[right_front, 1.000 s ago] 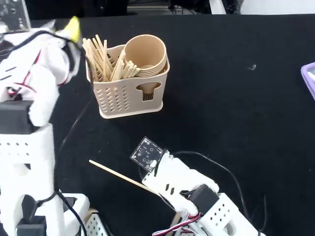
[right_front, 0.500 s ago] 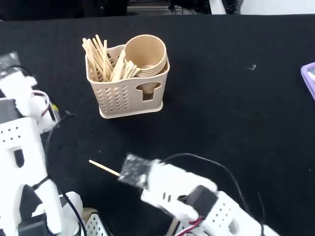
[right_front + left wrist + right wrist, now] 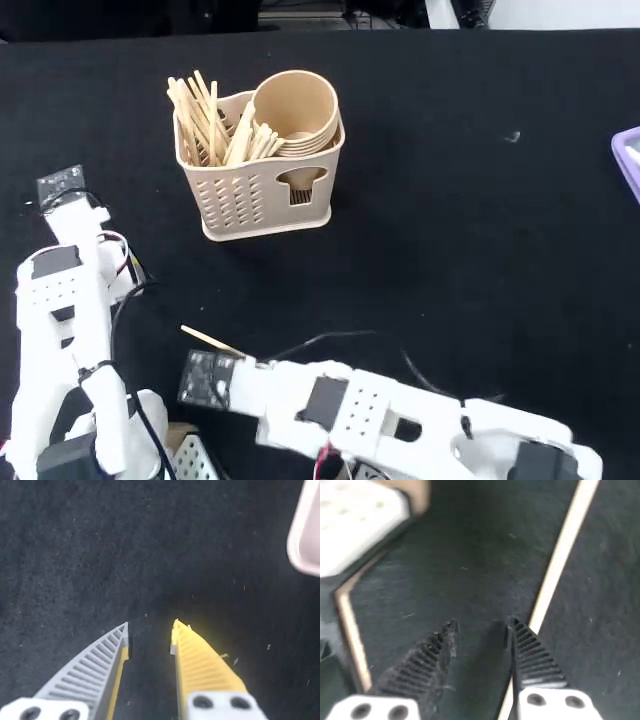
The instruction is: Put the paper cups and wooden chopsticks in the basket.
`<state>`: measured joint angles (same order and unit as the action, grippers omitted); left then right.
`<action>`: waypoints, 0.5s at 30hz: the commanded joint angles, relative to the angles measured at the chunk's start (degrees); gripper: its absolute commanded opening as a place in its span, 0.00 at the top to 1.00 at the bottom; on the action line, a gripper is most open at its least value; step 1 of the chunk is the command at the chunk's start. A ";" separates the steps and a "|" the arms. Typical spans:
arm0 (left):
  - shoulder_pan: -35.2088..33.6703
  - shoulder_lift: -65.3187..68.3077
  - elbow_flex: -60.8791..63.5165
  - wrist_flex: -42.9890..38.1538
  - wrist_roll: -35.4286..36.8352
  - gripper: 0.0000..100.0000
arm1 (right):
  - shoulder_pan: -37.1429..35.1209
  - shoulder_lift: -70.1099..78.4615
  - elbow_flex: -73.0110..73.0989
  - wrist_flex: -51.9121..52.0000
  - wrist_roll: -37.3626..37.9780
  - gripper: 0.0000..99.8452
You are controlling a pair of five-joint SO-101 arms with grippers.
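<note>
Wooden chopstick [image 3: 559,560] just beside parted right gripper [image 3: 481,624]; left gripper [image 3: 150,625] likewise parted, seemingly empty.

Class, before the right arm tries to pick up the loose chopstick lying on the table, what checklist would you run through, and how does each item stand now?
1. Loose chopstick lies flat on the table, outside the basket: ok.
2. Right claw open: ok.
3. Loose chopstick between the right claw's fingers: not ok; it runs beside one of them, outside the gap.
4. Left claw open, empty, over bare table: ok.
5. Basket upright, paper cups and other chopsticks inside: ok.
</note>
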<state>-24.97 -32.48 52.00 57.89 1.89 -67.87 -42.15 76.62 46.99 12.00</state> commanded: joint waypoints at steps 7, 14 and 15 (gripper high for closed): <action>-11.47 -0.62 0.57 -2.81 7.38 0.85 | 8.97 1.89 -2.77 -1.93 0.09 0.84; -12.44 -0.53 0.57 -2.81 8.62 0.85 | 9.23 1.63 -3.03 -1.49 0.09 0.84; -12.44 -0.62 0.57 -2.81 8.62 0.85 | 8.97 1.54 -3.12 -1.41 0.09 0.84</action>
<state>-36.92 -32.48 53.23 55.78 9.89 -59.34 -41.01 76.62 46.11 12.00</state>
